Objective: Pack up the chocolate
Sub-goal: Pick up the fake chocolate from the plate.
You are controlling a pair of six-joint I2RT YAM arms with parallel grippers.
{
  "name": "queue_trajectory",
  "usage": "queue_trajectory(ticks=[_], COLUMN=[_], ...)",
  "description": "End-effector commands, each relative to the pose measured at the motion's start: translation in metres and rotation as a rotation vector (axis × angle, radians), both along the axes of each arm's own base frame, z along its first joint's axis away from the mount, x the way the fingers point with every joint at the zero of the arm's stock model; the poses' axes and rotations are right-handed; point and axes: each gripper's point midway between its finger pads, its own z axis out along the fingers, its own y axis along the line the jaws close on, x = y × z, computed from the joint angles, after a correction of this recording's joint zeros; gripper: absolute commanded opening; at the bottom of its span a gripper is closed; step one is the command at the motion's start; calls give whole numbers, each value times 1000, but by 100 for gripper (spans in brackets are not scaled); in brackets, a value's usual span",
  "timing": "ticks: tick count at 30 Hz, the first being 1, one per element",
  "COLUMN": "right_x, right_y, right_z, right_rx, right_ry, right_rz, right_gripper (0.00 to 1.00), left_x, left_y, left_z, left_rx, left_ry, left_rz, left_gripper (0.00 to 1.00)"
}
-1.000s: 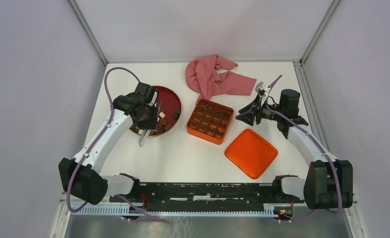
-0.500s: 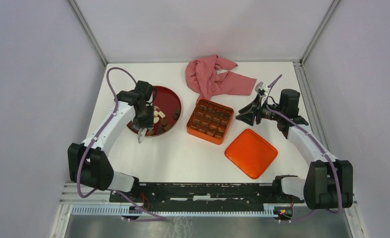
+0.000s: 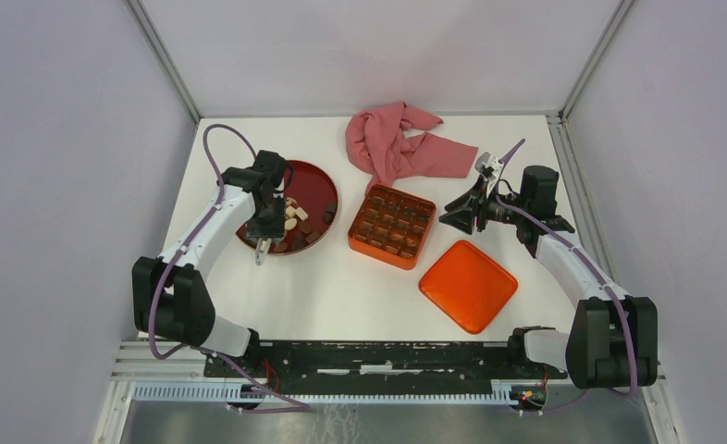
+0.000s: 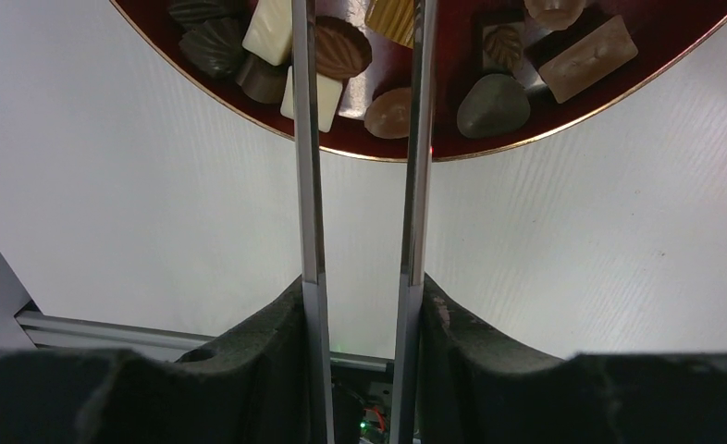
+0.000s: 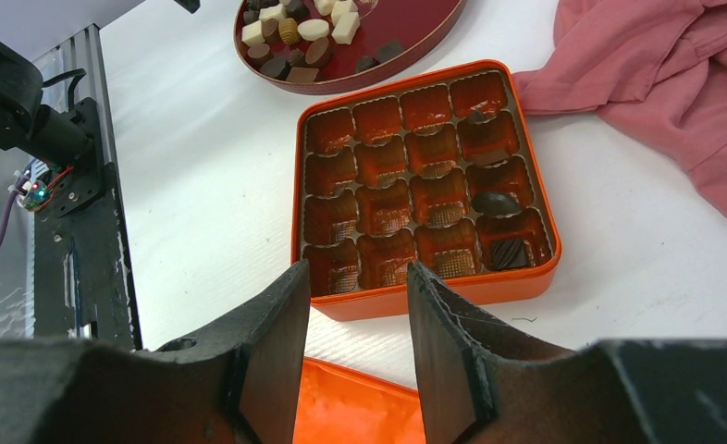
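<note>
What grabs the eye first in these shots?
The orange tin at mid-table stands out: nearly every compartment is empty, with only a few chocolates in it. Most pieces are still piled on the dark-red plate to its left, where the left gripper hangs open over the plate's near edge. A crumpled pink cloth lies behind the tin, and the orange lid in front of it to the right.

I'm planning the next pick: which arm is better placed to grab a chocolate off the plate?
Left. The left pincer hangs open right above the chocolates at the plate's near edge. The right pincer, also open, faces the orange tin, which lies between it and the plate.
</note>
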Motion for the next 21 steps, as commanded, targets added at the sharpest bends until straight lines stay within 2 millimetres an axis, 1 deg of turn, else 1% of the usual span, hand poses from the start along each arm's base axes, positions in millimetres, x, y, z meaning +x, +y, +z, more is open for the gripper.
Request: queue_trajectory(ticks=[1,8,21], right_x=[6,6,6], right_y=[2,2,2], right_z=[17,17,18], right_rx=[2,4,5], right_ry=[-63,-63,-63], right_rz=[17,17,18], right_gripper=[49,49,49], left_x=[14,19,19], left_y=[-1,-3,1], left_z=[2,-1,-9], left_rx=[0,0,24], left_ry=[-32,-18,7], left_rz=[-44,-54,-49], left_gripper=[45,44,43])
